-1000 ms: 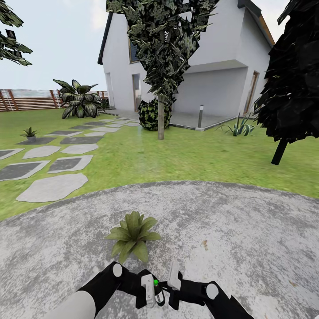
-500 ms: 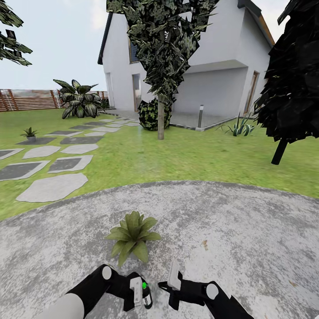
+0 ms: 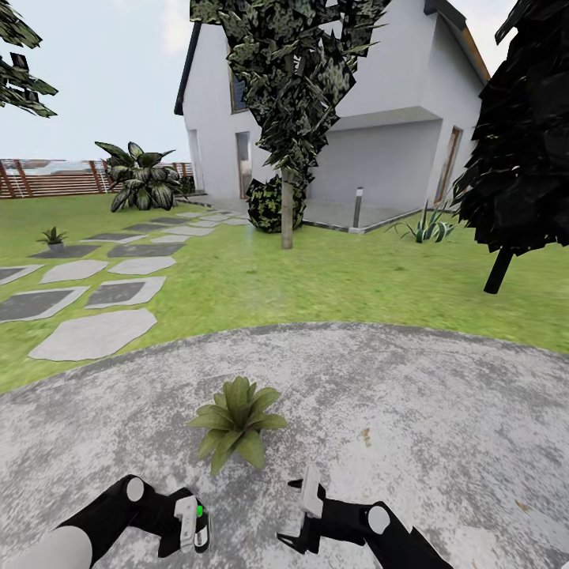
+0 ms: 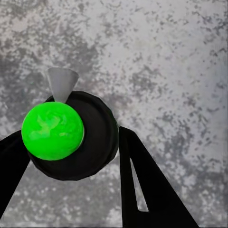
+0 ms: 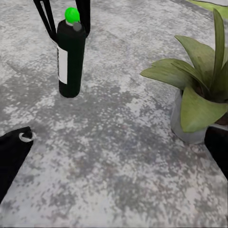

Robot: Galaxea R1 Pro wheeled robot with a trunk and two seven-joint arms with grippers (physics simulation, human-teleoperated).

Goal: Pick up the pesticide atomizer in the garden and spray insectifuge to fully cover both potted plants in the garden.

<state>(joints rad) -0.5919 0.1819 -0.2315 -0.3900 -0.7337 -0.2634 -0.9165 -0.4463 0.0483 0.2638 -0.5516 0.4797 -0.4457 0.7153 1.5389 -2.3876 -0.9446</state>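
Left gripper point(image 3: 192, 528) held the pesticide atomizer point(image 5: 71, 56) upright, nozzle clear to aim at the near potted plant point(image 3: 236, 420). Right gripper point(image 3: 307, 514) sat spread wide, empty

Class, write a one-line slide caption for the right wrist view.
Left gripper holds the upright pesticide atomizer on the grey patio, with a potted plant standing apart beside it.

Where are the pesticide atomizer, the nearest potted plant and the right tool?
pesticide atomizer point(image 5: 71, 59): right wrist view, on its dark body.
nearest potted plant point(image 3: 235, 421): head view, on the middle leaves of the rosette.
right tool point(image 3: 304, 506): head view, midway between its fingertips.
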